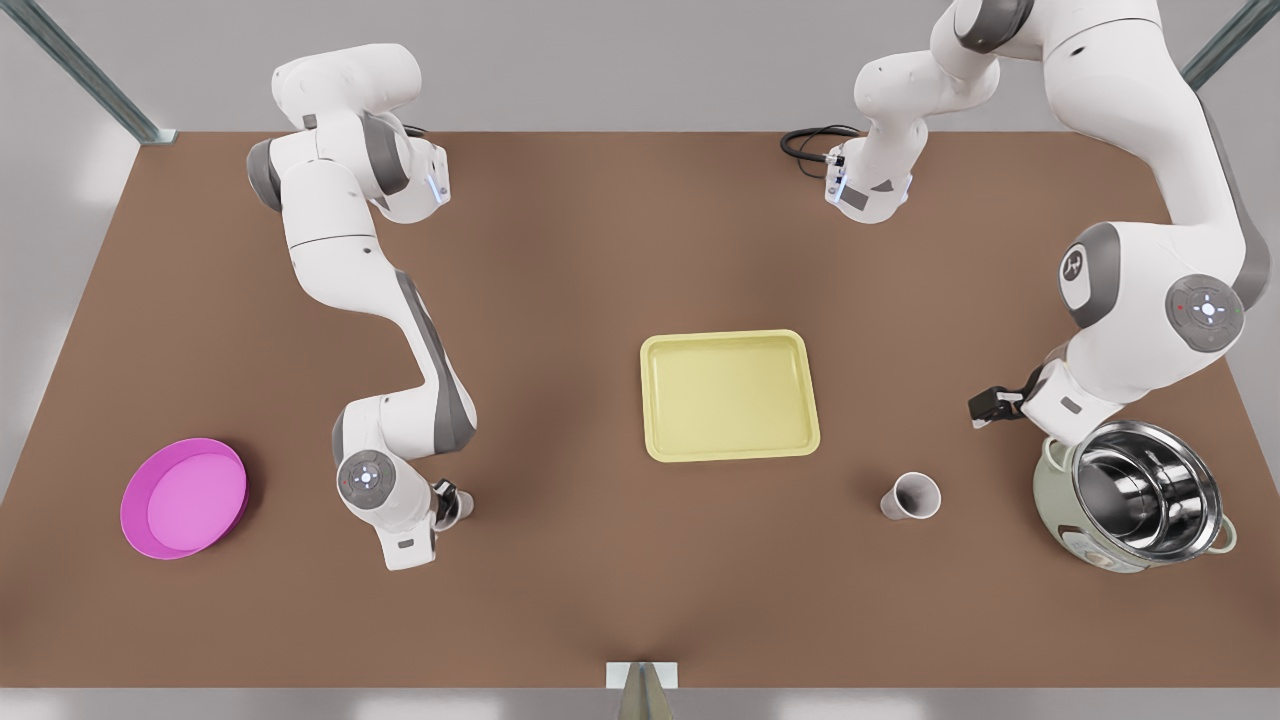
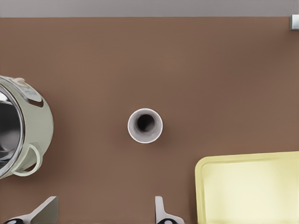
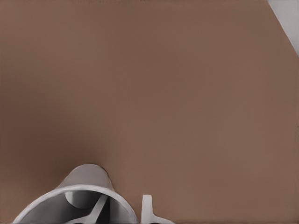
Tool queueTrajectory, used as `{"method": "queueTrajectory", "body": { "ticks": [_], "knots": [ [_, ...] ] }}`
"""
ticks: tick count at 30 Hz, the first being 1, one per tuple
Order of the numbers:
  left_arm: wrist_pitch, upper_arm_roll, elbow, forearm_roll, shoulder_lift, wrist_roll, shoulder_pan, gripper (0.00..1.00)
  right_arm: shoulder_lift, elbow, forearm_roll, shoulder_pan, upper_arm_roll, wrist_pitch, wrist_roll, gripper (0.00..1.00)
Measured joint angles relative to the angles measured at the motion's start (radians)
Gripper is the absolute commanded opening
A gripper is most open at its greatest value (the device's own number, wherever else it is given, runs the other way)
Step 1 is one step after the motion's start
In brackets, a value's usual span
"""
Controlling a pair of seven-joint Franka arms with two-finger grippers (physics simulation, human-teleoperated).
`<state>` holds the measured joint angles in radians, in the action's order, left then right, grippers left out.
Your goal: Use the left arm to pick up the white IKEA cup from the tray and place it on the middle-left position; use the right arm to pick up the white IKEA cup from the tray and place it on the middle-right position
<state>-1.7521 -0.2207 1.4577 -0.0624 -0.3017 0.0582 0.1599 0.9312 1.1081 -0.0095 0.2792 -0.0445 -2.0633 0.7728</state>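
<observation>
When the table is read across from the front view's left, the magenta plate (image 1: 185,497) is noted first, well apart from the work and not part of it. Next, the right gripper (image 1: 450,503) is found low over the table far out from its own arm's base. In the right wrist view one finger (image 3: 147,210) is seen outside the rim of the held cup (image 3: 74,200) and another inside it, so the jaws are judged to be drawn in narrow on the cup's wall. The pale-yellow tray (image 1: 728,395) is recorded at mid-table with no cup on it. Towards the front view's right, the standing cup (image 1: 910,496) is found upright on bare table, between the tray and the steel pot (image 1: 1140,495) and touching neither. The left gripper (image 1: 995,405) is held above the table close to the pot, clear of that cup, and its fingers (image 2: 161,212) are spread wide with nothing between them. The left arm's placement is therefore judged done, and the right arm's set-down is judged to be the step in hand. For the next move, the held cup must be confirmed seated flat. The right jaws must then be opened and lifted straight up, so that the rim is not dragged and the cup is not tipped.
</observation>
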Motion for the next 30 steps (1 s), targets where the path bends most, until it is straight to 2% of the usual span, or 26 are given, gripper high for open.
{"method": "queueTrajectory", "body": {
  "ticks": [4,7,9,11,12,16,20,26,30],
  "knots": [
    [0.000,0.000,0.000,0.003,0.000,-0.001,0.000,1.00,0.000,-0.001,-0.002,0.000,0.000,-0.004,-0.001,0.60],
    [0.000,0.000,0.000,0.004,0.000,-0.001,0.000,1.00,-0.002,-0.001,-0.002,-0.001,0.000,-0.006,-0.001,0.64],
    [0.000,0.000,0.000,0.005,0.000,-0.002,0.000,1.00,-0.003,-0.001,-0.002,-0.002,-0.002,-0.005,-0.001,0.77],
    [0.000,0.000,0.000,0.004,0.000,-0.002,0.000,1.00,-0.004,-0.001,-0.001,-0.002,-0.002,-0.004,-0.002,0.96],
    [0.000,0.000,0.000,0.004,0.000,-0.002,0.000,1.00,-0.004,0.000,-0.001,-0.003,-0.002,-0.004,-0.002,1.00],
    [0.000,0.000,0.000,0.004,0.000,-0.002,0.000,1.00,-0.021,0.000,0.002,-0.003,-0.002,0.003,-0.001,1.00],
    [0.000,0.000,0.000,0.003,0.000,-0.002,0.000,1.00,-0.114,0.001,0.018,-0.003,0.028,0.066,0.000,1.00],
    [0.000,0.000,0.000,0.004,0.000,-0.002,0.000,1.00,-0.356,0.007,0.066,0.007,0.054,0.372,-0.070,1.00],
    [0.000,0.000,0.000,0.006,-0.001,-0.002,0.000,1.00,-0.405,0.006,0.064,0.024,0.055,0.538,-0.143,1.00]
  ]
}}
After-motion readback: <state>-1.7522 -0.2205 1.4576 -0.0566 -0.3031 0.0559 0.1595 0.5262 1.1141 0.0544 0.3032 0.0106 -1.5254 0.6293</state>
